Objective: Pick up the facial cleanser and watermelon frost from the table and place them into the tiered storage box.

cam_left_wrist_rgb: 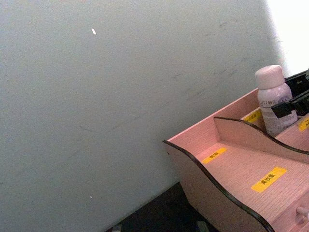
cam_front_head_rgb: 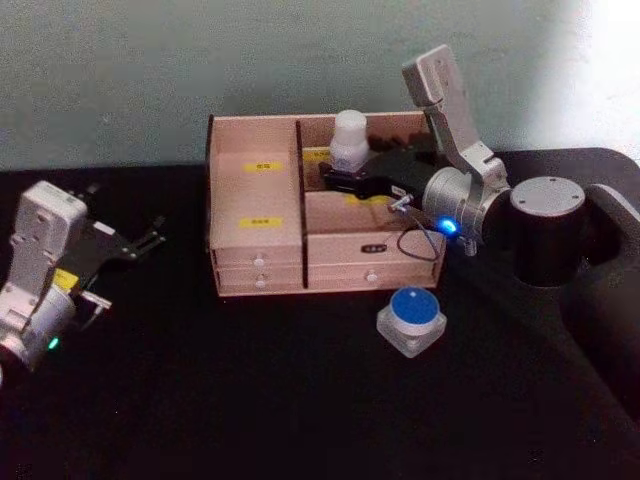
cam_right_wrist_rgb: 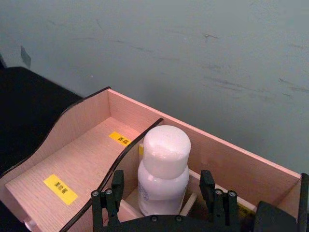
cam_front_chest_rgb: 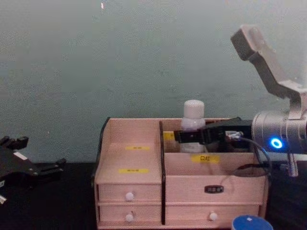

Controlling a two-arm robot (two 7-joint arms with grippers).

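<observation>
Head view: one tiered storage box (cam_front_head_rgb: pixel 256 196) stands on the black table (cam_front_head_rgb: pixel 250 400), with one facial cleanser (cam_front_head_rgb: pixel 350 135) and one watermelon frost (cam_front_head_rgb: pixel 410 318). The cleanser, a white bottle, stands upright with its cap up in the box's back right compartment, between the fingers of the right gripper (cam_front_head_rgb: pixel 345 167). The frost, a blue-lidded jar, sits on the table outside and below those fingers, in front of the drawers. The left gripper (cam_front_head_rgb: pixel 155 232) hangs off to the box's left, its fingers apart and holding nothing. Left wrist view: the cleanser (cam_left_wrist_rgb: pixel 273 99) rises upright behind the box's curved side wall (cam_left_wrist_rgb: pixel 217 193). Right wrist view: the right gripper (cam_right_wrist_rgb: pixel 161 193) brackets the cleanser (cam_right_wrist_rgb: pixel 164 164); its fingers (cam_right_wrist_rgb: pixel 110 198) stand spread, with a gap on each side of the bottle. The box's left steps (cam_right_wrist_rgb: pixel 82 159) hold nothing. Chest view: the cleanser's (cam_front_chest_rgb: pixel 194 115) long axis is vertical, its cap above the right gripper (cam_front_chest_rgb: pixel 192 135). The frost (cam_front_chest_rgb: pixel 248 223) lies below, before the box (cam_front_chest_rgb: pixel 134 182), and the left gripper (cam_front_chest_rgb: pixel 42 152) is well apart.
</observation>
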